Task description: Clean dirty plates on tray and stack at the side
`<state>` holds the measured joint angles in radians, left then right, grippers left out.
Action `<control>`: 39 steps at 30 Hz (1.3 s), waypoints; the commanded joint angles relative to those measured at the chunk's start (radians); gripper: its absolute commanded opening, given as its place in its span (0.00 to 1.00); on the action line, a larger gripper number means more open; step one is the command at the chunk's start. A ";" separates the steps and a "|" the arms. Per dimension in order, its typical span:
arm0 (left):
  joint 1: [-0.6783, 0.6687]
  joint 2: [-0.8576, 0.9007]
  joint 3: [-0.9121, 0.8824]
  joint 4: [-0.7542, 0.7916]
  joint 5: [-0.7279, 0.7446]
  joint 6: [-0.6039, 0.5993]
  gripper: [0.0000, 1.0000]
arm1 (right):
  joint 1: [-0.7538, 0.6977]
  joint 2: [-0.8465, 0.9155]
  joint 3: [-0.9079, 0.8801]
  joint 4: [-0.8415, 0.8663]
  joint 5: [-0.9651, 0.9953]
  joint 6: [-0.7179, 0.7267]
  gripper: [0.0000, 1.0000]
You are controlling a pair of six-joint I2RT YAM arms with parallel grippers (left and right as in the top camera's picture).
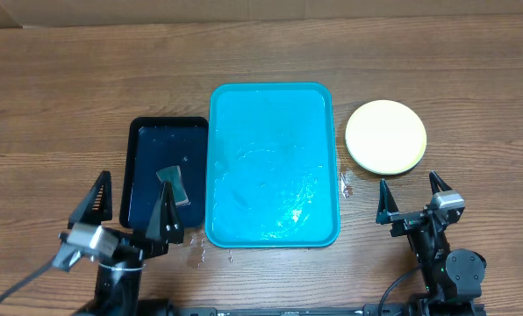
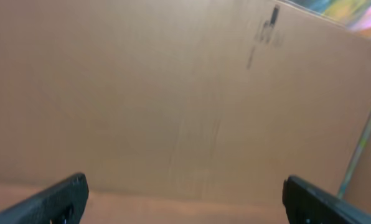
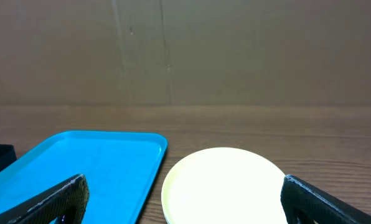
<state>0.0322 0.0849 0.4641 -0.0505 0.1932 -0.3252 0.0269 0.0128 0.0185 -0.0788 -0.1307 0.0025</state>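
The turquoise tray (image 1: 274, 164) lies in the middle of the table, wet and with no plates on it; its corner shows in the right wrist view (image 3: 92, 168). A stack of plates with a lime-green rim on top (image 1: 385, 135) sits to the right of the tray, also in the right wrist view (image 3: 226, 183). How many plates are in the stack I cannot tell. My right gripper (image 1: 411, 197) (image 3: 182, 199) is open and empty, just in front of the plates. My left gripper (image 1: 130, 204) (image 2: 184, 199) is open and empty at the front left, facing a cardboard wall.
A dark navy tray (image 1: 164, 168) with a small grey sponge (image 1: 173, 185) lies against the turquoise tray's left side. Water drops (image 1: 347, 184) lie on the wood near the tray's right edge and front left corner. A cardboard wall (image 3: 185, 50) stands behind the table.
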 commanded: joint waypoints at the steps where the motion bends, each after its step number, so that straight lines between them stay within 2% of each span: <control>1: -0.007 -0.072 -0.093 0.121 0.011 0.007 1.00 | -0.003 -0.010 -0.010 0.005 0.007 -0.003 1.00; 7: -0.008 -0.081 -0.217 0.363 0.010 0.007 1.00 | -0.003 -0.010 -0.011 0.005 0.007 -0.003 1.00; 16: -0.007 -0.081 -0.333 0.431 -0.026 0.007 1.00 | -0.003 -0.010 -0.010 0.005 0.007 -0.003 1.00; 27: -0.007 -0.081 -0.409 0.422 -0.126 0.011 1.00 | -0.003 -0.010 -0.011 0.005 0.007 -0.003 1.00; 32: -0.007 -0.081 -0.460 0.421 -0.127 0.011 1.00 | -0.003 -0.010 -0.011 0.005 0.007 -0.003 1.00; 39: -0.007 -0.081 -0.460 0.225 -0.183 0.060 1.00 | -0.003 -0.010 -0.011 0.005 0.007 -0.003 1.00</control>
<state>0.0322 0.0158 0.0116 0.2176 0.0643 -0.3103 0.0269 0.0128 0.0185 -0.0780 -0.1299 0.0032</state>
